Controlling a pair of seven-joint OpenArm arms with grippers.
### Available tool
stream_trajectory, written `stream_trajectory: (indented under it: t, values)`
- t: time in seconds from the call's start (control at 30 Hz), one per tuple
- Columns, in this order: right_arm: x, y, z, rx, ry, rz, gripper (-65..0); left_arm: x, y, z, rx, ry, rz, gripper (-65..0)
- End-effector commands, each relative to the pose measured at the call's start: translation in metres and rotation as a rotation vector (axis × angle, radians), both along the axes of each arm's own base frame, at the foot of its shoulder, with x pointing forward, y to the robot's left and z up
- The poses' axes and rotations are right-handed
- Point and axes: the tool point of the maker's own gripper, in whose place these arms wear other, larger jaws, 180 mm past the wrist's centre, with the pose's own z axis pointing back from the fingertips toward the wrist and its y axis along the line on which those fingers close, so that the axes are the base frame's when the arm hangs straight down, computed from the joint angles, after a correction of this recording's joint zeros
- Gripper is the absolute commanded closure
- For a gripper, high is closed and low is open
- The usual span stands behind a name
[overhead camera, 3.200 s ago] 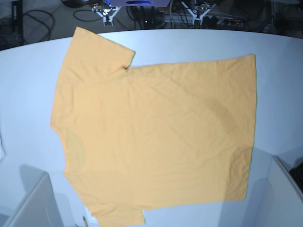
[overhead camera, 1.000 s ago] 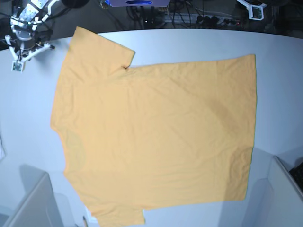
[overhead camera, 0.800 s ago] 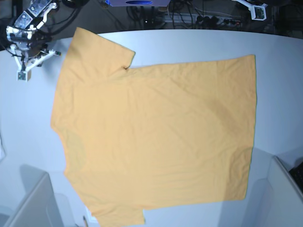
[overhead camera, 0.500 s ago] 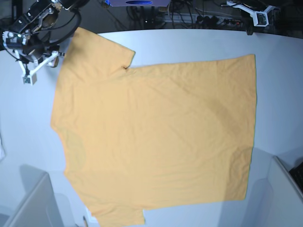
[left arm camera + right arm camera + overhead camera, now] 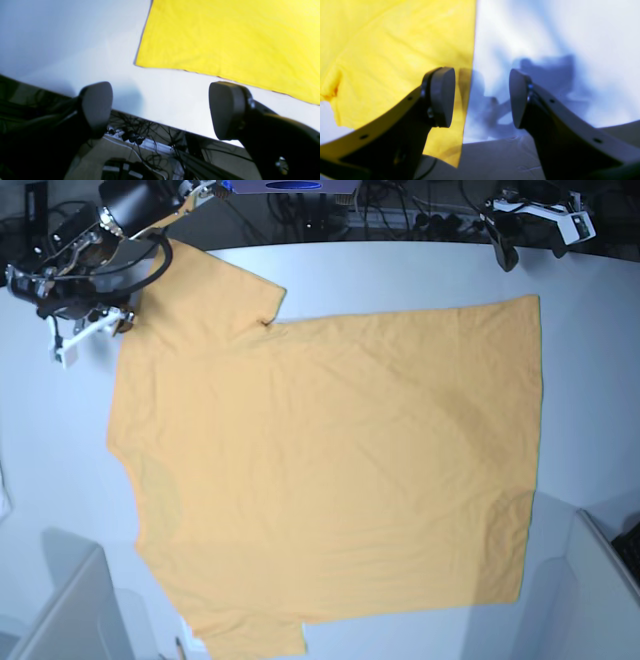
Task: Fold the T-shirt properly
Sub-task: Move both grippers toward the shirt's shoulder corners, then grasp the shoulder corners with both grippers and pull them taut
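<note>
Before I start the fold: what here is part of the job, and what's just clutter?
Job:
T-shirt, spread flat on the table
left tool, open
right tool, open, at the sleeve's edge

Clutter:
cables behind the table

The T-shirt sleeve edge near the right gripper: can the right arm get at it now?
Probably yes. The right gripper is open and straddles the sleeve edge of the T-shirt, one finger over the cloth, the other over bare table. Nothing blocks the way.
</note>
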Motion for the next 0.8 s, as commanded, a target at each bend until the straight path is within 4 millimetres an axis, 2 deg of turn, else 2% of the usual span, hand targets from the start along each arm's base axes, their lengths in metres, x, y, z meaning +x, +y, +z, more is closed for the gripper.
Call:
stream_trajectory:
  t: [0.0, 0.17, 0.27, 0.43, 0.57, 0.63, 0.77]
  values:
    - [0.005, -0.003, 0.003, -0.005, -0.022, 0.003, -32.9, 0.002, 0.01, 0.011, 0.031, -0.03, 0.004, -56.9]
    - [0.001, 0.007, -0.009, 0.044, 0.009, 0.012, -32.7, 0.014, 0.025, 0.029, 0.052, -0.098, -0.022, -56.9]
    - [-0.004, 0.015, -0.019, 0.08, 0.035, 0.015, -32.7, 0.016, 0.042, 0.038, 0.022, -0.153, 0.047, -56.9]
    - [-0.014, 0.024, -0.024, 0.134, 0.022, 0.019, -32.7, 0.024, 0.04, 0.044, -0.056, -0.217, 0.062, -56.9]
    - [-0.013, 0.043, -0.024, 0.177, 0.004, 0.082, -32.6, 0.032, 0.031, 0.028, -0.11, -0.139, 0.037, -56.9]
    - [-0.015, 0.05, -0.027, 0.179, 0.019, 0.112, -32.6, 0.034, 0.037, 0.025, -0.111, -0.109, 0.045, -56.9]
    - [-0.018, 0.047, -0.027, 0.181, 0.02, 0.095, -32.6, 0.037, 0.044, 0.025, -0.124, -0.111, 0.091, -56.9]
